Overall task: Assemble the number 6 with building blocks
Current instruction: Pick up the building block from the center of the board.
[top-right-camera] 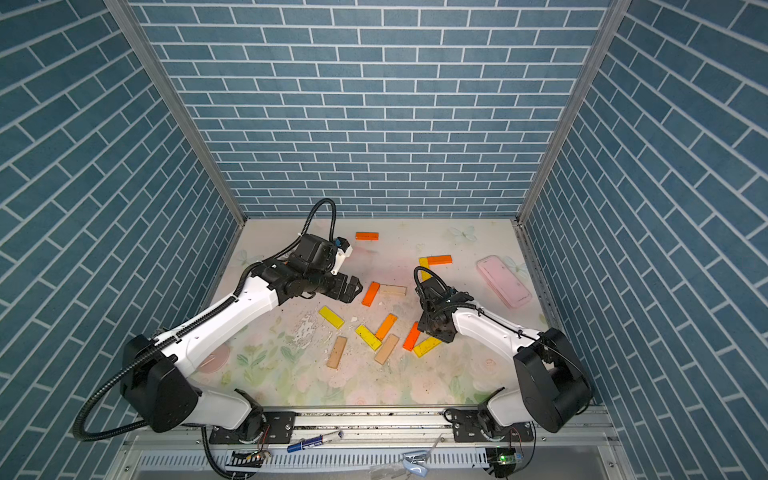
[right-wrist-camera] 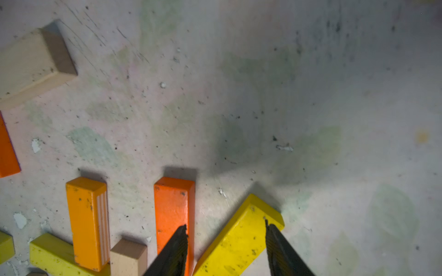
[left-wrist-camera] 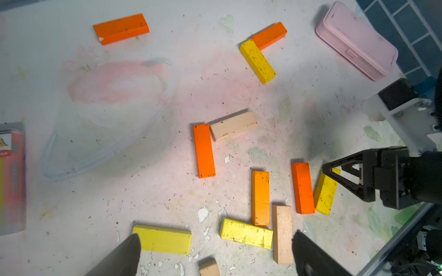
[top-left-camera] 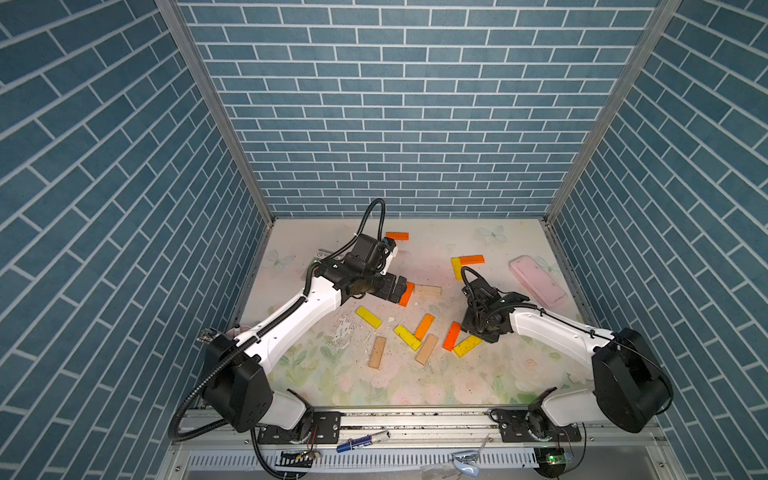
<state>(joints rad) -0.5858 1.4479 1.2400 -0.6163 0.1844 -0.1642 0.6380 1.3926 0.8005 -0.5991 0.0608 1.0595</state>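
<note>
Several building blocks, orange, yellow and tan, lie flat and scattered on the floral table. An orange block point(top-left-camera: 406, 293) touches a tan block point(top-left-camera: 427, 290) at mid-table. My left gripper point(left-wrist-camera: 215, 235) hangs wide open above the table with nothing between its fingers, just left of that orange block point(top-right-camera: 370, 293) in both top views. A yellow block point(left-wrist-camera: 162, 240) lies by one fingertip. My right gripper point(right-wrist-camera: 224, 224) stands open low over a yellow block point(right-wrist-camera: 239, 239). One of its fingers point(right-wrist-camera: 177, 246) overlaps an orange block point(right-wrist-camera: 173, 205). An orange-and-yellow L point(top-left-camera: 464, 262) lies farther back.
A pink rounded case point(top-left-camera: 538, 280) lies at the right side near the wall. A clear pack of pastel sticks point(left-wrist-camera: 12, 179) sits at the left, mostly hidden under my left arm in the top views. A lone orange block point(top-left-camera: 397, 236) lies near the back wall.
</note>
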